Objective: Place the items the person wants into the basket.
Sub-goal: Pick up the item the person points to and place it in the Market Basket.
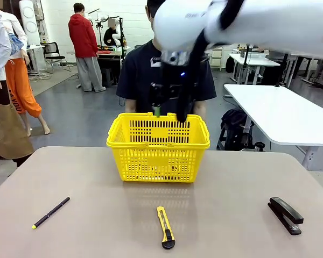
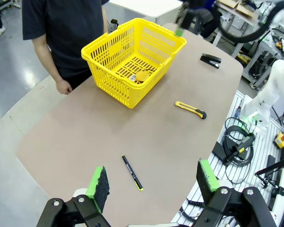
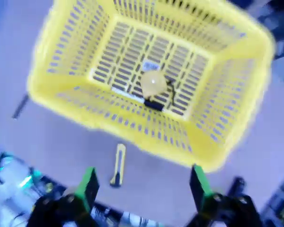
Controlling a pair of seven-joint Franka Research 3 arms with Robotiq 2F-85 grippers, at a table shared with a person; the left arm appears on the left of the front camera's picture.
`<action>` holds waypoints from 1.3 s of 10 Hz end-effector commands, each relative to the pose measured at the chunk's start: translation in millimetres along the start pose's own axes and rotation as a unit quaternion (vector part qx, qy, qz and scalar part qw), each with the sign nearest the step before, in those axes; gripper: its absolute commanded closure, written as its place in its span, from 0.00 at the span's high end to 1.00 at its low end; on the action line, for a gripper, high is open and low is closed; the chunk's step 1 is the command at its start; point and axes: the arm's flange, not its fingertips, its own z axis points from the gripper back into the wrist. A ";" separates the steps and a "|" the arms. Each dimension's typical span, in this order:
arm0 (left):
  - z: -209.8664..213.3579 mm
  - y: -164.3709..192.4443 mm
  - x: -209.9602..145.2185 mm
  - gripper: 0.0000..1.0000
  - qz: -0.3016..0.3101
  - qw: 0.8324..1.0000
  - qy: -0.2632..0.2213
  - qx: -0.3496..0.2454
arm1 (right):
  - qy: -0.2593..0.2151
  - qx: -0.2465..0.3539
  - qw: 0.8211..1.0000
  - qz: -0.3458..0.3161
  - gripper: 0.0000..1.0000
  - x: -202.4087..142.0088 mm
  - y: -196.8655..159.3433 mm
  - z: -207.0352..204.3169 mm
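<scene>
The yellow basket [image 1: 158, 161] stands mid-table in front of the person [image 1: 134, 70] in the navy t-shirt. My right gripper [image 1: 169, 114] hovers open high above its near side, nothing between the fingers. Looking down along that gripper [image 3: 143, 184], the round yellow tape measure [image 3: 153, 82] and the white marker with black cap [image 3: 132, 97] lie on the basket [image 3: 208, 94] floor. The yellow-and-black utility knife [image 1: 165, 227] lies on the table nearer me. My left gripper [image 2: 154, 179] is open and empty, high over the table's near edge, far from the basket [image 2: 111, 82] and the knife [image 2: 191, 109].
A thin black pen [image 1: 51, 212] lies front left and a black stapler [image 1: 285, 214] front right on the tan table [image 1: 231, 183]. The person's hand [image 2: 63, 86] hangs at the far edge. Cables and equipment [image 2: 236, 142] sit beside the table.
</scene>
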 end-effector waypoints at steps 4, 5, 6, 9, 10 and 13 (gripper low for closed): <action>0.4 -0.9 0.3 0.96 -0.003 1.000 -0.003 -0.005 | -0.074 0.039 0.996 -0.022 1.00 -194.2 -105.1 39.2; 0.4 -0.9 0.3 0.96 -0.003 1.000 -0.003 -0.005 | -0.070 0.059 0.995 -0.036 1.00 -200.8 -122.8 41.8; 0.4 -0.9 0.3 0.96 -0.003 1.000 -0.003 -0.005 | -0.072 0.075 0.994 -0.046 1.00 -203.2 -138.2 43.5; 0.4 -0.9 0.3 0.96 -0.003 1.000 -0.003 -0.005 | -0.073 0.112 0.989 -0.061 1.00 -206.6 -168.3 39.4; 0.4 -0.9 0.3 0.96 -0.003 1.000 -0.003 -0.005 | -0.077 0.123 0.987 -0.073 1.00 -206.2 -173.9 38.7; 0.4 -0.9 0.3 0.96 -0.003 1.000 -0.003 -0.005 | -0.067 0.102 0.990 -0.075 1.00 -209.0 -170.4 42.7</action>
